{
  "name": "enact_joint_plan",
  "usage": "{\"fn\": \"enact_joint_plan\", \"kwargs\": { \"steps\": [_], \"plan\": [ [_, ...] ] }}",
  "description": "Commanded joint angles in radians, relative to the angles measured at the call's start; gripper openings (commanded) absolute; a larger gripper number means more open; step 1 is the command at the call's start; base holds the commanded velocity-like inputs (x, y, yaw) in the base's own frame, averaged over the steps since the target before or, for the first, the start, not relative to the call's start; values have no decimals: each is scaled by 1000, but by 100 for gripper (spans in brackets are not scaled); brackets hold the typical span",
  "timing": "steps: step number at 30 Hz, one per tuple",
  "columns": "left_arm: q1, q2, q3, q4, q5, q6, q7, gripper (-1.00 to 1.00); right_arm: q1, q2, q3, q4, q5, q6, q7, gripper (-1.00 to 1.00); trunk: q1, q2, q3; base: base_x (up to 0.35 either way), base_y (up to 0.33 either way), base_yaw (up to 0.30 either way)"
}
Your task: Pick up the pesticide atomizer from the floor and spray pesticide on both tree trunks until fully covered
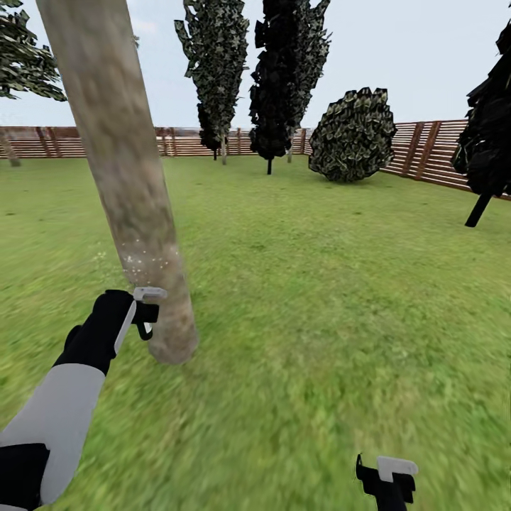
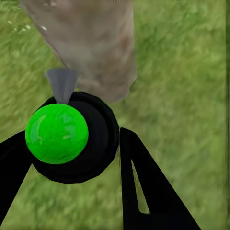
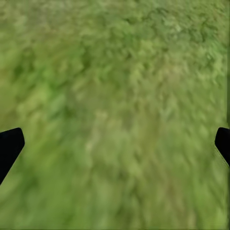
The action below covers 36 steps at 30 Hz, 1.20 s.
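Left wrist — atomizer (image 2: 72, 139) facing trunk (image 2: 91, 43).

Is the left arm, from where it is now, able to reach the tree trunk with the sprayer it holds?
Probably yes. The left gripper holds the sprayer right beside the lower tree trunk, nozzle toward the bark, with nothing between them. Pale specks already show on the trunk just above it. Higher parts of the trunk look beyond this pose.

Tree trunk (image 1: 121, 177) rising from the lawn (image 1: 319, 284) at left; left gripper (image 1: 145, 312) just beside its base, atomizer (image 2: 72, 139) between the fingers. Fence (image 1: 426, 152) far behind, right gripper (image 1: 387, 479) low right.
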State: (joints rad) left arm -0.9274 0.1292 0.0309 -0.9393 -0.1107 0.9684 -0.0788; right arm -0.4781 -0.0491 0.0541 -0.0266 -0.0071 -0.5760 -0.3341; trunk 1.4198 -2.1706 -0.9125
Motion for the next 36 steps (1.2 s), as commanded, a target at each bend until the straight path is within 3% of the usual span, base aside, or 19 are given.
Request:
{"fn": "enact_joint_plan", "kwargs": {
  "steps": [1, 10, 14, 18, 23, 27, 29, 32, 34, 36],
  "plan": [
    [-1, 0, 1, -1, -10, 4, -9, -100, -1, 0, 6, 1, -1, -1, -5, 100, 0, 0, -1, 115, -276, 2],
    [0, 6, 4, 4, -12, 2, -7, -100, -1, 1, 6, 1, -1, -1, -5, 100, 0, 0, -1, 111, -276, 51],
    [6, 54, 8, 9, -12, 2, -8, -100, -1, 1, 6, 1, -1, -1, -5, 100, 0, 0, -1, 109, -275, 270],
    [12, 62, 8, 12, -12, 0, -7, -100, -1, 1, 6, 1, -1, -1, -5, 100, 0, 0, -1, 157, -257, 277],
    [20, 46, 1, 15, -6, -2, -5, -100, -1, 1, 6, 1, -1, -1, -5, 100, 0, 0, -1, 195, -230, 277],
    [26, 8, 0, 16, -7, -3, -4, -100, -1, 2, 6, 1, -1, -1, -5, 100, 0, 0, -1, 160, -235, 278],
    [34, 6, 2, 16, -10, -4, -4, -100, -1, 2, 6, 1, -1, -1, -5, 100, 0, 0, -1, 26, -263, 277],
    [58, 24, 8, 16, -12, -5, -4, -100, -1, 2, 6, 1, -1, -1, -5, 100, 0, 0, -1, -66, -271, 277],
    [62, 60, 8, 16, -11, -6, -5, -100, -1, 2, 6, 1, -1, -1, -5, 100, 0, 0, -1, -46, -273, 277],
    [63, 64, 6, 16, -11, -7, -5, -100, -1, 2, 6, 1, -1, -1, -5, 100, 0, 0, -1, 76, -264, 277]
  ]
}}
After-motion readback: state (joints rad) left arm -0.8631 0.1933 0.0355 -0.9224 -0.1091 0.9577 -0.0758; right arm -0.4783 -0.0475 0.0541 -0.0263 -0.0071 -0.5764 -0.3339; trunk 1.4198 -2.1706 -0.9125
